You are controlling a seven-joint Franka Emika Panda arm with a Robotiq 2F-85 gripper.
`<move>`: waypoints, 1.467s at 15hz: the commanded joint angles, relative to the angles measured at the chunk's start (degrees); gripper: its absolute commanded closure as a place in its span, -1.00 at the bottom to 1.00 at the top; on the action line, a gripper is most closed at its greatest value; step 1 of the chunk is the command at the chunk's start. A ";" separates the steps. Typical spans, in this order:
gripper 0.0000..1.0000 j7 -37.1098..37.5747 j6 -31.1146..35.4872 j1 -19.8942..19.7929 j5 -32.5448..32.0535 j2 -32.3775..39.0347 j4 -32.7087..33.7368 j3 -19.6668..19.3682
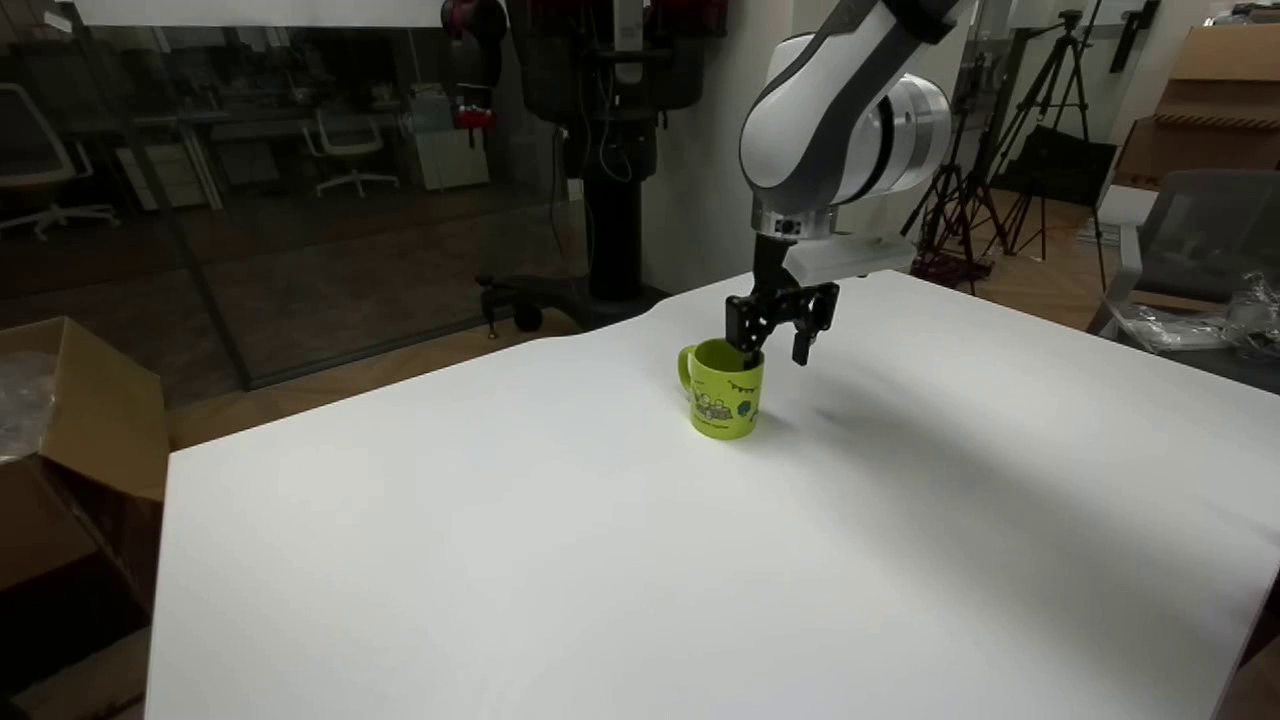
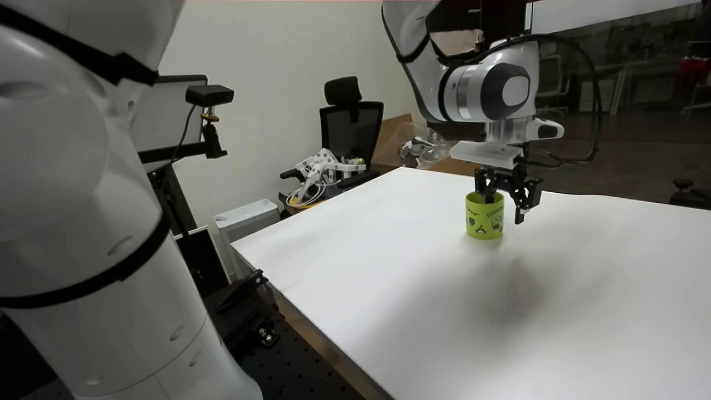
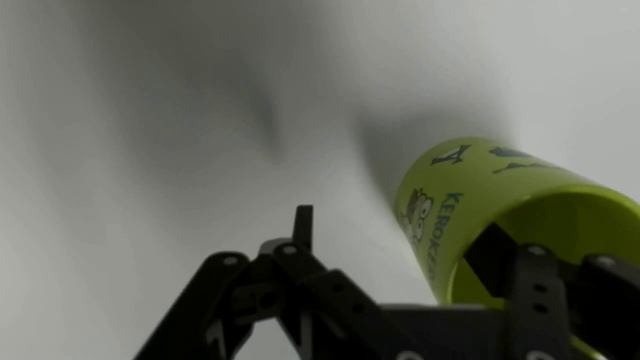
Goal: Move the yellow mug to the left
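Observation:
The yellow mug, lime-green with printed cartoon figures, stands upright on the white table; it shows in both exterior views (image 1: 725, 408) (image 2: 484, 219) and at the right of the wrist view (image 3: 470, 185). Its handle shows in an exterior view, on the side away from the gripper. My gripper (image 1: 776, 358) is open and straddles the mug's wall. One finger reaches down inside the mug's mouth; the other hangs outside, apart from the wall, as in both exterior views (image 2: 504, 211) and the wrist view (image 3: 397, 237). The inner finger's tip is partly hidden by the rim in both exterior views.
The white table (image 1: 450, 560) extends around the mug, with its far edge close behind the mug in an exterior view. A cardboard box (image 1: 110, 410) stands beyond a table edge. A dark wheeled stand (image 1: 612, 220) is behind the table. A large white robot part (image 2: 100, 222) fills one side.

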 commanded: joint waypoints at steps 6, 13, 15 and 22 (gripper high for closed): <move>0.79 -0.31 -0.08 -0.17 0.04 2.24 3.95 0.10; 0.95 -1.23 -0.14 0.36 -0.66 1.70 3.60 0.22; 0.95 -1.19 -0.41 1.04 -1.36 0.90 2.70 -0.14; 0.95 1.61 -1.78 5.52 -4.67 -1.69 -0.83 -0.78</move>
